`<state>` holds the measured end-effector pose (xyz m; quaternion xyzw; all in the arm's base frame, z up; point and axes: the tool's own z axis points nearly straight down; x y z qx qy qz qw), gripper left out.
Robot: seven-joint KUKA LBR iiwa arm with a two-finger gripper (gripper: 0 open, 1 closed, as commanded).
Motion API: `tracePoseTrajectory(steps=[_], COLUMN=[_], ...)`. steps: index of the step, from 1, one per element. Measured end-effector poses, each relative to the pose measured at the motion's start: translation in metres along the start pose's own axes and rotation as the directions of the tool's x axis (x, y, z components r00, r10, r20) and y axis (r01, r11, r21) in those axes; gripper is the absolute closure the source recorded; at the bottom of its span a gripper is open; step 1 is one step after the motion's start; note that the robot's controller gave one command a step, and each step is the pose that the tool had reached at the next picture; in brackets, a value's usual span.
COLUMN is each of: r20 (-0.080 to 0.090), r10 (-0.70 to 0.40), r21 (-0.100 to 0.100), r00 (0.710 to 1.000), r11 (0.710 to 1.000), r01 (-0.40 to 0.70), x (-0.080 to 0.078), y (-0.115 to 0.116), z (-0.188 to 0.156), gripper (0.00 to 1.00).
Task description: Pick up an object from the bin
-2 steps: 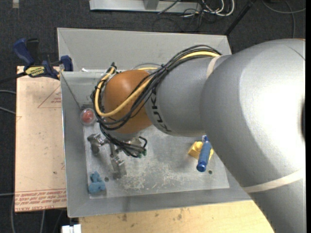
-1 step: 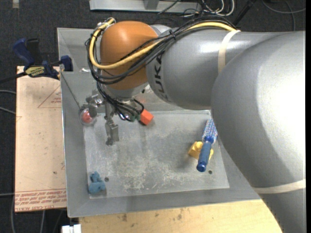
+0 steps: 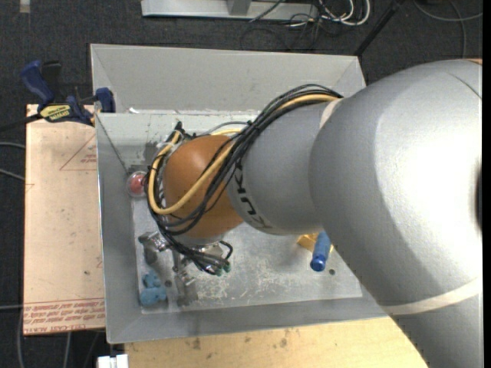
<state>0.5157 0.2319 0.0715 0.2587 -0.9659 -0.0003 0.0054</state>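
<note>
Camera view: a look down into a grey metal bin [image 3: 115, 228], with the robot arm [image 3: 345, 167] reaching in from the right and covering much of the bin floor.
Arm: a thick grey body that narrows toward the wrist, pointing toward the bin's left side.
Wrist: a rounded orange cover [image 3: 196, 179] with yellow and black cables [image 3: 165, 198] looping over it and hanging down beneath it.
Gripper [image 3: 173, 274]: low in the near-left part of the bin, just below the orange cover, close to the floor.
Gripper state: cannot tell; dangling cables and metal parts crowd it, so whether it is released or clenched is unclear, and nothing can be seen held in it.
Nearest thing: a small light-blue object [image 3: 151, 291], lumpy in shape, in the near-left corner of the bin, just beside the gripper on its left.
Far-left side: a small red round object [image 3: 137, 181] against the left wall, next to the orange cover.
Near-right area: a short blue cylinder [image 3: 320, 253] lying tilted on the floor, touching a small yellow object [image 3: 306, 241], both partly under the arm and well apart from the gripper.
Bin floor: bare grey metal, scuffed and speckled.
</note>
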Motion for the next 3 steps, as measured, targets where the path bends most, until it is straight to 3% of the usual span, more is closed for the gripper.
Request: tracePoseTrajectory(steps=[1, 2, 3], r20=[0.026, 0.013, 0.023], r10=[0.048, 0.049, 0.084], r21=[0.004, 0.002, 0.002], r00=[0.999, 0.999, 0.996], r11=[0.999, 0.999, 0.996], r01=[-0.048, -0.049, -0.084], x=[0.011, 0.015, 0.0], y=[0.032, 0.033, 0.023], z=[-0.001, 0.002, -0.133], gripper=[0.0, 1.0, 1.0])
